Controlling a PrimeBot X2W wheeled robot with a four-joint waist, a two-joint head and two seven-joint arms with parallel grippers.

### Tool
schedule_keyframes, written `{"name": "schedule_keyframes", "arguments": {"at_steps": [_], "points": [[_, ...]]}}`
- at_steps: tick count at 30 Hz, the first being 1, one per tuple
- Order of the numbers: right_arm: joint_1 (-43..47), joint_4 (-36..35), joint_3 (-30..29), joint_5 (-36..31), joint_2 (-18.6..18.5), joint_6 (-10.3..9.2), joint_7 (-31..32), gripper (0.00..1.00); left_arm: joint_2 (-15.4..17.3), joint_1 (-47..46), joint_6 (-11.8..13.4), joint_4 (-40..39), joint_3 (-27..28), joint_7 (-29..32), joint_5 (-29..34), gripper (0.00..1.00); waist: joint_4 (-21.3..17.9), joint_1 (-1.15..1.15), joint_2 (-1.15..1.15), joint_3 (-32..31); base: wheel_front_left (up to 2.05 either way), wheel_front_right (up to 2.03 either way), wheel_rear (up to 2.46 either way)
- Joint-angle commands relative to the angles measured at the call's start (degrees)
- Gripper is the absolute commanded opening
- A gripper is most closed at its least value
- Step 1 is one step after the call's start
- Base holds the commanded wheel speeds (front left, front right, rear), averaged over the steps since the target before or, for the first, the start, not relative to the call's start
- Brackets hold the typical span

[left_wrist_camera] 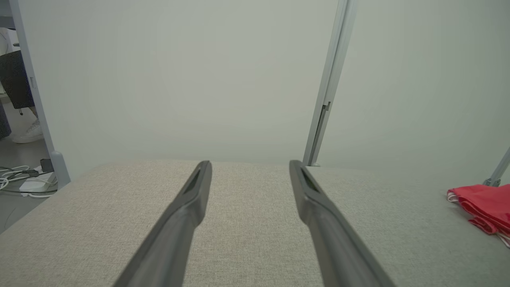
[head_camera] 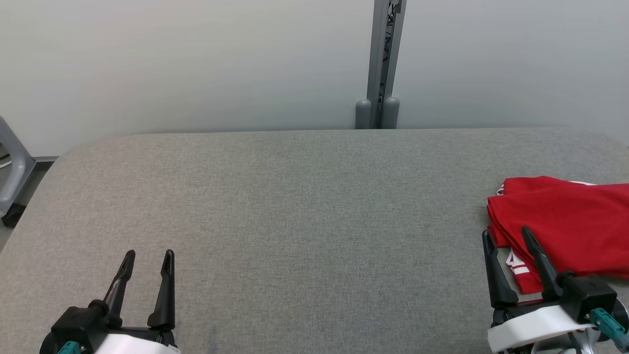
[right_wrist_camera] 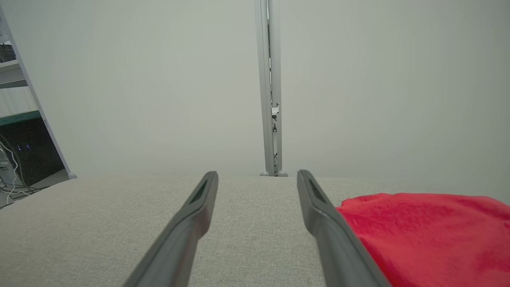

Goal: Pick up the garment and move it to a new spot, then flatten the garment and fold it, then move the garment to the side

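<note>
garment folded at the right end of the bench

the garment, one red piece with white trim, lies in stacked layers on the grey bench, far to the robot's right. the right jaws stand spread and empty just beside its near left corner; one finger crosses the cloth's edge, touching or not i cannot tell. the left jaws, likewise spread and empty, rest well apart at the bench's left. judging by the neat layers, it looks set aside on purpose, folding already done. count: one garment, one bench, two sets of jaws, one grey post behind.
</note>
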Motion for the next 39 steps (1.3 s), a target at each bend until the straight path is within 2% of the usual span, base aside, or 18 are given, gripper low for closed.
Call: {"name": "schedule_keyframes", "arguments": {"at_steps": [1,3,4,8,23,39], "points": [[-0.46,0.03,-0.09,0.16,-0.21,-0.01,-0.38,1.00,0.01,-0.68,-0.09,0.16,0.11,-0.24,0.42,1.00,0.00,0.00,0.00,-0.04,0.00,0.00,0.00],[-0.47,0.08,0.13,0.31,-0.21,-0.01,-0.38,1.00,0.04,-0.65,-0.09,0.54,-0.23,-0.24,0.03,1.00,-0.03,0.00,0.00,-0.16,0.00,0.00,0.00],[-0.01,0.10,0.19,0.11,0.00,0.00,0.00,0.00,0.00,-0.07,0.00,0.49,-0.24,0.01,-0.12,0.00,-0.03,0.00,0.00,-0.17,0.00,0.00,0.00],[1.55,1.92,0.24,0.82,0.58,0.00,0.35,0.00,-0.74,1.36,0.00,2.47,-0.35,0.47,-0.54,0.00,-0.05,0.00,0.00,-0.19,0.00,0.00,0.00],[0.33,2.06,-1.44,17.32,0.31,0.00,4.44,0.00,-1.18,-0.79,-0.01,2.67,0.94,4.69,-15.68,0.00,-0.34,0.00,0.00,0.10,0.00,0.00,0.00],[-0.74,2.20,-3.01,31.93,0.10,0.00,8.11,0.00,-1.59,-2.69,-0.02,2.86,1.99,8.41,-29.19,0.00,-0.65,0.00,0.00,0.40,0.00,0.00,0.00]]}}
